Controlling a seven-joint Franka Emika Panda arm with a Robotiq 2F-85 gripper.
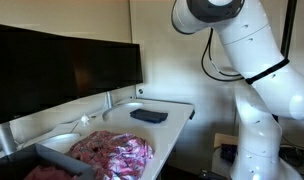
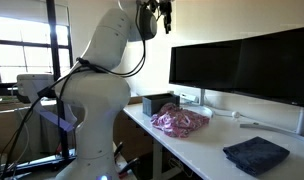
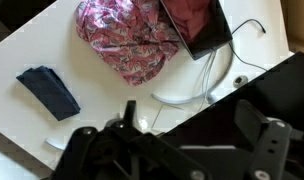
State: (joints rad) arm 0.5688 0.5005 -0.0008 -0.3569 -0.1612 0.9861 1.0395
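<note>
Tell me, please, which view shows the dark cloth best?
The wrist view: the dark cloth lies whole and unobstructed, seen from above. In both exterior views the cloth appears only obliquely, at a low angle.

Well below my gripper [image 3: 130,118] and ahead of it, I see a pink patterned cloth [image 3: 127,40] lying crumpled in a loose heap. A dark blue cloth [image 3: 49,90], folded flat, lies off to one side of the gripper, well apart from the pink one.

The white arm [image 1: 254,70] stands folded upright, its gripper [image 2: 164,16] held high and pointing down, jaws unclear.
</note>
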